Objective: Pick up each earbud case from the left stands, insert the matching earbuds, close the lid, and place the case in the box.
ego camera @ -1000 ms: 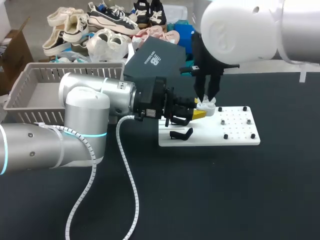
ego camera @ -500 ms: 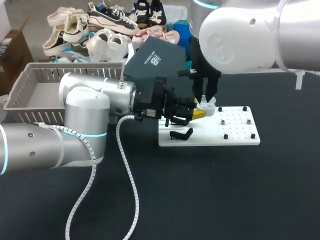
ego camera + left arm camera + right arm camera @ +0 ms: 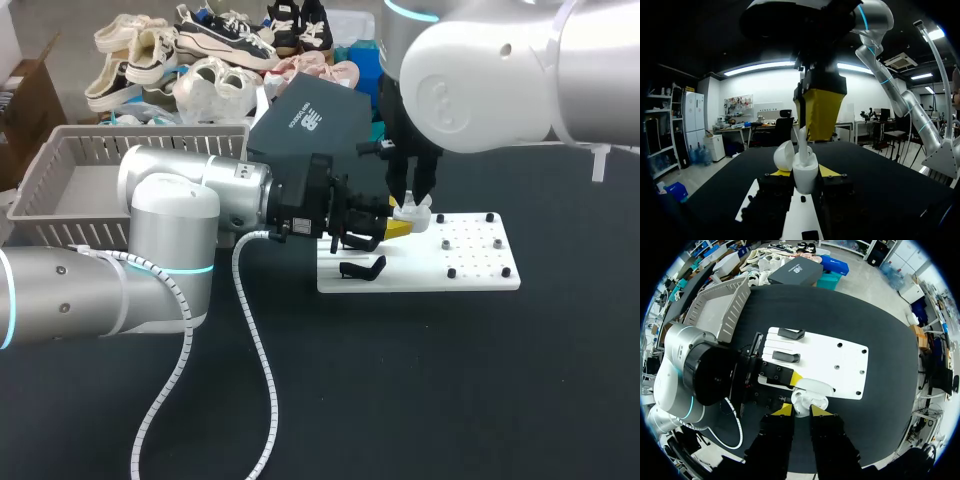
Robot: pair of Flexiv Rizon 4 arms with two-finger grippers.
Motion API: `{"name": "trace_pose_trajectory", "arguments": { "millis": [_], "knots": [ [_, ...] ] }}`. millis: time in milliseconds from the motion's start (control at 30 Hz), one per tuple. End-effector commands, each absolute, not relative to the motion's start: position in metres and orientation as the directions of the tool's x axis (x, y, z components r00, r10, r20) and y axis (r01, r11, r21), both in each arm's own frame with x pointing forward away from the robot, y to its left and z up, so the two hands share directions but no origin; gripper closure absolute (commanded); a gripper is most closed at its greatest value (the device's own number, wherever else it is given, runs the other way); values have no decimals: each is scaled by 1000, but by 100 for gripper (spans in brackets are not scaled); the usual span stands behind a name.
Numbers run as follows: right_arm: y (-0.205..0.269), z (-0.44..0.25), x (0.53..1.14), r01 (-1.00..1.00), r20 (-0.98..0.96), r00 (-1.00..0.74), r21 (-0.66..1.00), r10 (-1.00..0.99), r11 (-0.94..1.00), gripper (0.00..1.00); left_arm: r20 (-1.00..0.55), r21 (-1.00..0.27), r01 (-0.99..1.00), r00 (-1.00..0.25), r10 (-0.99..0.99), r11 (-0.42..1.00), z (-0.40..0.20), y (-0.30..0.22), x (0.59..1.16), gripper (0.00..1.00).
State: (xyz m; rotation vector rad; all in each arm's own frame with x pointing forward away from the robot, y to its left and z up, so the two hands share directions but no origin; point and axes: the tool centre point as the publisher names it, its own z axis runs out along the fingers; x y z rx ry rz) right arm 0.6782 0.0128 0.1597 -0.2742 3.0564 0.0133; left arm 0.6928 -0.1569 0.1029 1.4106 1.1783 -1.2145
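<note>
Over the left end of the white board [image 3: 470, 262], the earbud case [image 3: 805, 175] is off its stand with its lid open. The left tool [image 3: 395, 228] squeezes it from both sides, its arm low and level. The right tool [image 3: 413, 203] points straight down over the board and pinches an earbud [image 3: 802, 141] at the case's mouth. I think closing the lid and putting the case in the grey box [image 3: 150, 148] beside the board are not done yet.

A white earbud case [image 3: 805, 176] stands upright, its rounded lid [image 3: 784, 155] hinged open. It is clamped between the fingers of the left gripper [image 3: 396, 228], above the white stand board [image 3: 470, 270]. A slim white earbud [image 3: 802, 137] hangs over its mouth, pinched in the right gripper [image 3: 801, 412]. The grey box [image 3: 60, 165] sits well apart.
</note>
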Motion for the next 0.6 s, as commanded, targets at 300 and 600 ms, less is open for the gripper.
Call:
{"name": "trace_pose_trajectory", "arguments": {
  "millis": [300, 600],
  "knots": [
    [13, 156, 680, -181, -78, -980, 3, -181, 983, 100, -993, 48, 990, 62, 101, -134, 103, -157, 693, 100],
    [15, 154, 683, -182, -81, -980, 5, -181, 983, 100, -993, 48, 990, 62, 101, -134, 103, -157, 693, 100]
  ]
}}
